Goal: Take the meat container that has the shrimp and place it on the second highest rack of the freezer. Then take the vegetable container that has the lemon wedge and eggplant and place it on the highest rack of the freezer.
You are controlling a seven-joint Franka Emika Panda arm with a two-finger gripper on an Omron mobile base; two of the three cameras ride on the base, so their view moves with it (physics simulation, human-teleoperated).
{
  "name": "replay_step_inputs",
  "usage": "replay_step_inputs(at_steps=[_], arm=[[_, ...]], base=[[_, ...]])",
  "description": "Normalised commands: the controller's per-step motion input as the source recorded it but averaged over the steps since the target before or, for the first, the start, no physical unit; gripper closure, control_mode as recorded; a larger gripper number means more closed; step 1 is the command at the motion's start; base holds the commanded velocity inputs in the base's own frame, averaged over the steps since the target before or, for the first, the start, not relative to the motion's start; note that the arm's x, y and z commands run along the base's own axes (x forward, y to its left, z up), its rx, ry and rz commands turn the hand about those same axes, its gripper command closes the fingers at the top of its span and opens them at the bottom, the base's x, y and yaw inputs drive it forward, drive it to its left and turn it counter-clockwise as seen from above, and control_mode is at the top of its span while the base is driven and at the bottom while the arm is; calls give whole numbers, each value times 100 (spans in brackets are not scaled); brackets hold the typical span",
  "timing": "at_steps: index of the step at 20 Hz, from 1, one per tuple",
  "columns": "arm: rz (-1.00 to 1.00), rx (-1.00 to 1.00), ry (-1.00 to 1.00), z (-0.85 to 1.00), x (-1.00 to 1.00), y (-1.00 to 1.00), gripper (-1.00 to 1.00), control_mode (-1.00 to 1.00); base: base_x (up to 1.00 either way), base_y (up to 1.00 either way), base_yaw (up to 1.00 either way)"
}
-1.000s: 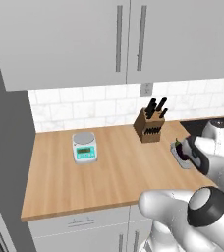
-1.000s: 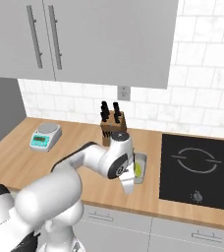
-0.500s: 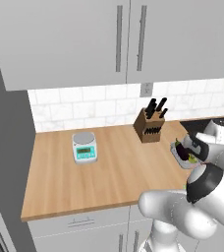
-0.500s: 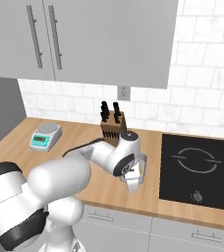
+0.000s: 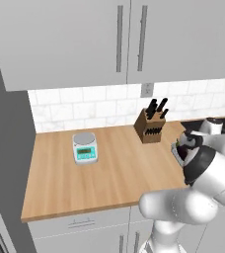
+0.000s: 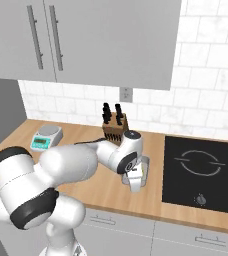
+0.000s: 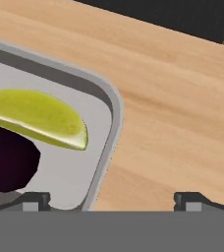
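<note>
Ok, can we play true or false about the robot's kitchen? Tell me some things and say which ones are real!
1. A lemon wedge lies in the grey tray. True.
2. The gripper is squeezing the lemon wedge. False: its jaws stand wide open, one fingertip over the tray and the other over the bare counter.
3. The knife block stands by the tiled wall. True.
4. The scale sits on the stove. False: it sits on the wooden counter, far from the stove.
5. A dark purple eggplant lies next to the lemon wedge. True.
6. The cupboard doors above the counter hang open. False: they are shut.
</note>
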Motion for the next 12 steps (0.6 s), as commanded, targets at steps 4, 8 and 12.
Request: replay_step_inputs(at_steps=[4, 8, 12], arm=[[0, 0, 9, -38, 3, 0, -100, -100], [0, 0, 5, -22, 4, 0, -100, -100], [0, 0, 2, -6, 0, 0, -100, -100]], base=[[0, 0, 0], [0, 0, 0], [0, 0, 0]])
